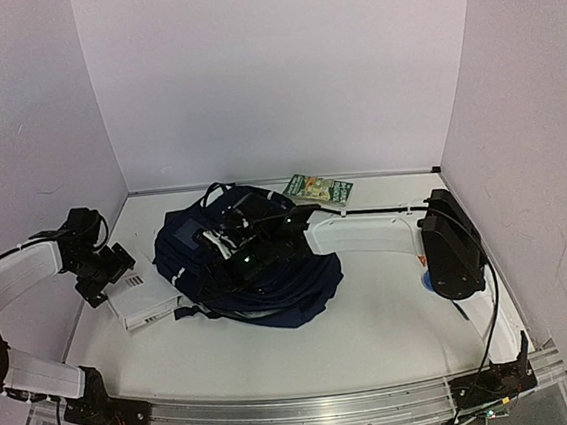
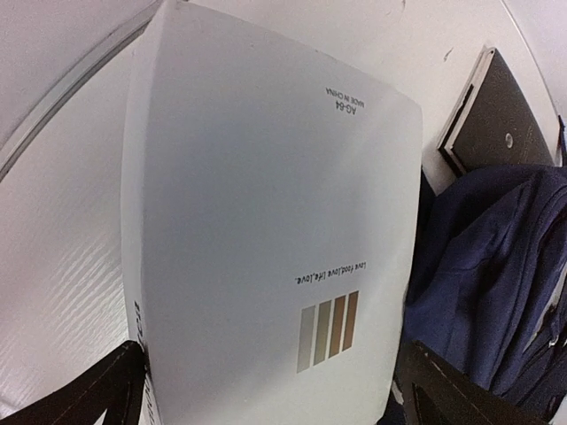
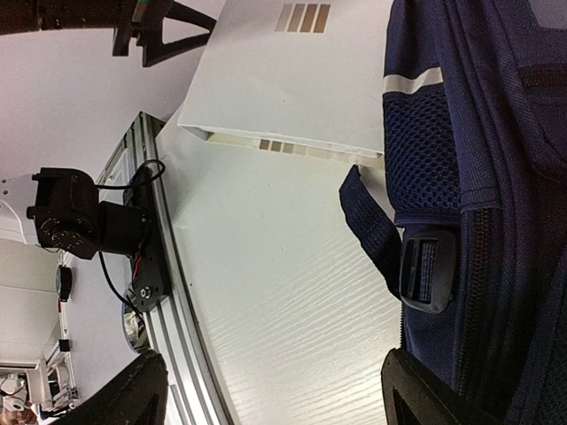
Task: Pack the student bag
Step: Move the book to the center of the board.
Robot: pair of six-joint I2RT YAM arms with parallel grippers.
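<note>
A: The student bag [image 1: 260, 280], where is it?

B: It lies slumped in the middle of the table [image 1: 384, 313]. The navy fabric is crumpled and the straps are loose around it. The right arm stretches across from the right side, and its wrist end is over the top of the bag.

A: And the right gripper [image 3: 275, 359]?

B: In its own wrist view the two fingers stand far apart. Only bare tabletop shows between them, so it holds nothing. The bag's side runs just beside it, with a mesh pocket [image 3: 425, 150], a white stripe [image 3: 412, 81] and a strap [image 3: 368, 221]. The strap ends in a black buckle [image 3: 427, 270].

A: What lies left of the bag?

B: A white box [image 1: 143, 294] lies flat on the table, just beside the bag's left edge. It has four brown bars [image 2: 330, 335] and a little small print on it.

A: The left gripper [image 2: 270, 354]?

B: It is over the far end of that box with its jaws spread wide, one finger showing at each side of the box. I cannot tell whether the pads touch it.

A: Anything else?

B: A green printed packet [image 1: 317, 187] lies by the back wall, just behind the bag.
</note>
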